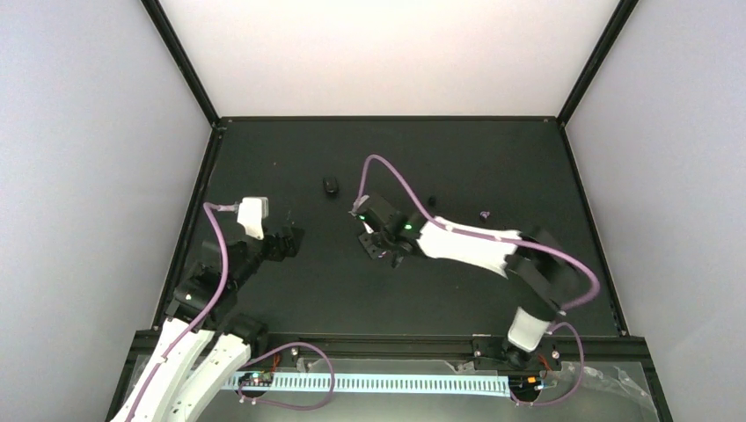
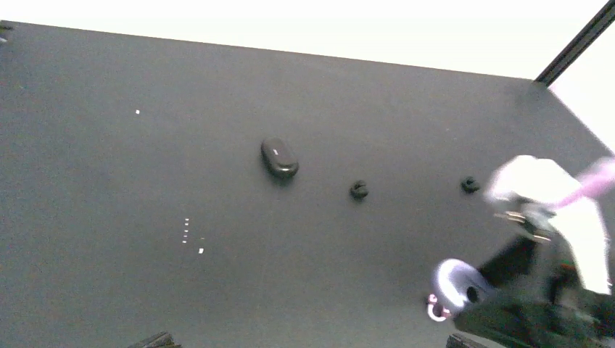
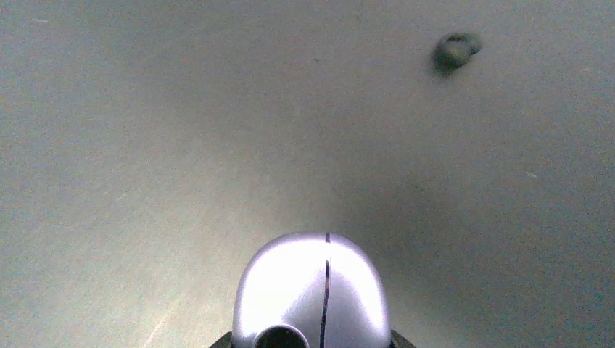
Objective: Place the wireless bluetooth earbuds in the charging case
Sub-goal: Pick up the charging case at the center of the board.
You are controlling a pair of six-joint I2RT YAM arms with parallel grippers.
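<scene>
We're seeing the left gripper hanging over the left part of the black table, its fingers spread wide and nothing sitting between them. Just right of it and farther back, a closed black case is lying flat on the table, alone, touching nothing. Moving right, the right gripper is reaching toward the table's middle and clamping a pale lavender case. In the right wrist view that case is sitting between the fingertips, standing on edge, with a dark seam line running up it and a round hole at its near end. We're not making out whether that case is resting on the table or lifted off it. Behind the right gripper, a black earbud is lying loose on the table, well apart from both cases. Farther right, a purple-tinged earbud is lying loose too, apart from the black one, and it's out of sight in the left wrist view. All four earbuds we're finding, two black and two purple, are sitting out on the bare table, none in a case.
</scene>
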